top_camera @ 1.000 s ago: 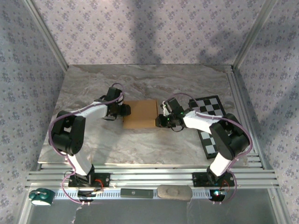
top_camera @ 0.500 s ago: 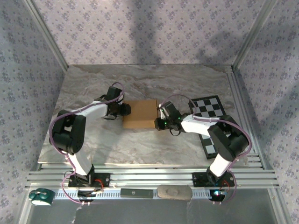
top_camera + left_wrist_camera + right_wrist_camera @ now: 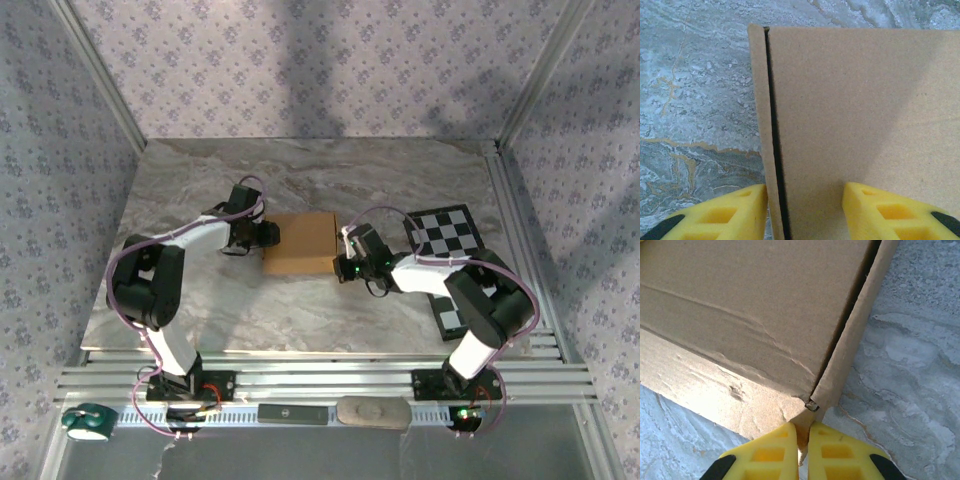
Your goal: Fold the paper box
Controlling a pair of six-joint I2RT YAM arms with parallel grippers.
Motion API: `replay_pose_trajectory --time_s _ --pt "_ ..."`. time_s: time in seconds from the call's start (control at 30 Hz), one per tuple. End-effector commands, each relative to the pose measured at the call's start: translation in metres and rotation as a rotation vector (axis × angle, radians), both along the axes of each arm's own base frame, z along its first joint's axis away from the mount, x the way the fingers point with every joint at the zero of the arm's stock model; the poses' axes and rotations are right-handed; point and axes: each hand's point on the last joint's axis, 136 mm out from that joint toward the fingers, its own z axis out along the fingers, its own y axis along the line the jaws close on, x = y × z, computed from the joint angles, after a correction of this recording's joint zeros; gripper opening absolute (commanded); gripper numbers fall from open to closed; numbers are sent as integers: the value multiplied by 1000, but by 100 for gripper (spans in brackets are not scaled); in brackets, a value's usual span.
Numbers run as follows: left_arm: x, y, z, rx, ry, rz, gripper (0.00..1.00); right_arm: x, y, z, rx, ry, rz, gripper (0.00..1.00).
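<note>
The paper box (image 3: 300, 243) is found near the middle of the marble table (image 3: 300, 320), lying flat with its closed tan top panel upward, between the two arms. A crease is noted across the top panel near the right arm's corner in the right wrist view (image 3: 740, 315), and a dark slit is seen along the wall on the left arm's side in the left wrist view (image 3: 865, 110).

The left gripper (image 3: 268, 238) is placed at that edge. Its jaws are held wide apart (image 3: 805, 200), with the box's side wall between them; one yellow finger (image 3: 725, 215) is seen just outside the wall and the other over the top panel.

The right gripper (image 3: 340, 268) is set at the box's near corner on its own side. Its jaws are nearly closed (image 3: 802, 432), and a thin piece of cardboard at the corner is pinched between them.

A black-and-white checkered board (image 3: 445, 232) is recorded beyond the right arm, apart from the box.
</note>
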Motion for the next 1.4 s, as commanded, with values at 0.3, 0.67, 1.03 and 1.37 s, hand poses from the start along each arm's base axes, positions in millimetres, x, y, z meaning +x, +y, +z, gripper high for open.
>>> replay_pose_trajectory --time_s 0.3,0.67,1.03,1.37 --pt "-27 12 -36 84 156 -30 45 -14 0 -7 -101 -111 123 10" --pt "-25 12 -35 91 161 -38 45 -15 -12 -30 -271 -175 127 9" --pt "-24 12 -36 93 167 -46 44 -14 -11 -35 -335 -240 153 16" --pt "-23 11 -37 93 170 -48 44 -10 -14 -48 -486 -286 151 13"
